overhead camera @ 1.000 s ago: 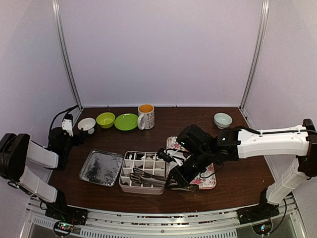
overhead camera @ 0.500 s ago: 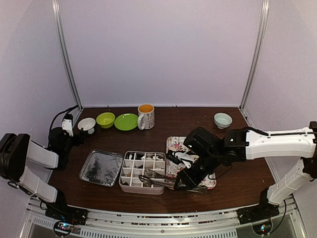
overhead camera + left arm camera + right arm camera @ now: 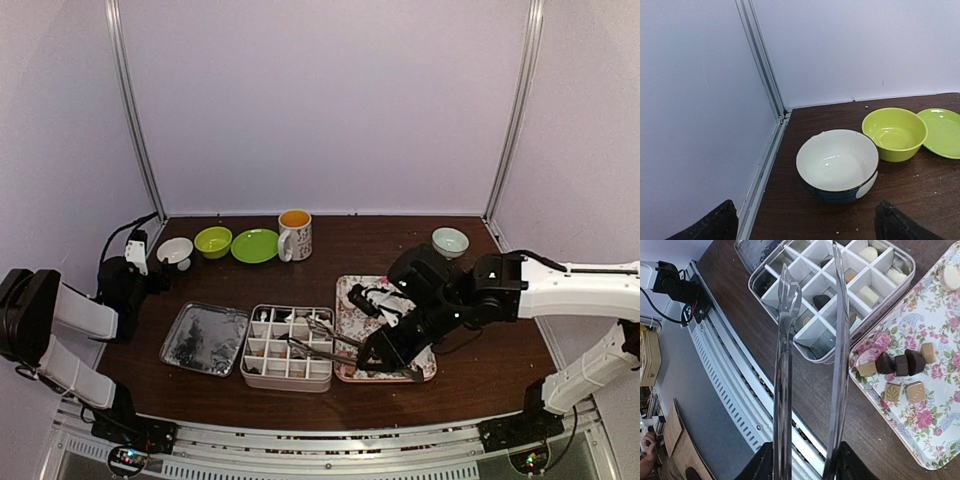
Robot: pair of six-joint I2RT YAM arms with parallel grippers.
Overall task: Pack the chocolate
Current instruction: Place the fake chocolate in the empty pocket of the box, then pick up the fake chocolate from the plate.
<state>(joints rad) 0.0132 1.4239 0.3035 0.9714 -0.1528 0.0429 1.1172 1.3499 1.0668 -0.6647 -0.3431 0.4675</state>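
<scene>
Sitting loose at the near-left corner of the floral tray [image 3: 940, 410], the chocolate [image 3: 900, 365] looks light, smooth and easily dented; pinch one piece gently across flat sides. The right gripper [image 3: 805, 462] clamps the tongs [image 3: 785, 365], blades apart; the left gripper [image 3: 805, 227] gapes empty

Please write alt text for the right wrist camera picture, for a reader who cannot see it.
The right gripper holds metal tongs, their tips apart and empty, above a divided box partly filled with chocolates. Beside it, a floral tray carries more, dark and tan.
</scene>
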